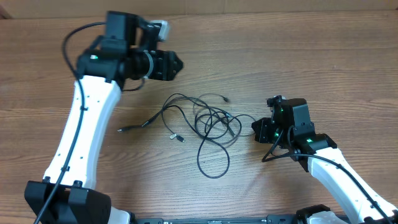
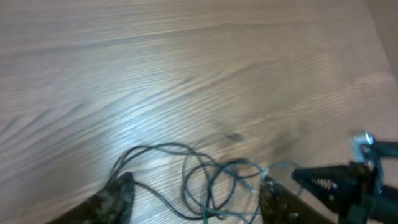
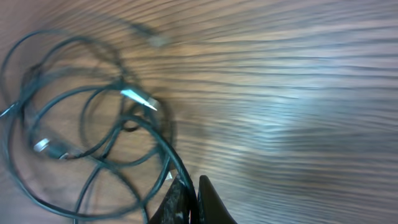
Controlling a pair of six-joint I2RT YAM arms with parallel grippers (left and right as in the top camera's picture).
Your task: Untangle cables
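A: Nearest us, one lone loop [image 1: 211,167] of the cables [image 1: 214,121] trails out of the knot and lies free on the tabletop [image 1: 311,68]. Leave it alone?

B: Yes. The work is on the right side of the knot. There the right hand [image 3: 191,198] has its fingers pressed together, seemingly on a single strand. That view is blurred, so I'd say it is probably pinching.

A: So pull to the right?

B: Gently, and low along the wood, so the crossings in the middle slide rather than cinch. If the whole bundle drags, it needs an anchor.

A: The left hand [image 2: 196,200]?

B: It hangs spread, far and left of the tangle, holding nothing. I'd bring it down on a different strand, perhaps the one running left to the plug end [image 1: 122,130], and draw the two apart.

A: And the far plug [image 1: 225,98]?

B: It lies loose, so I'd expect it to follow.
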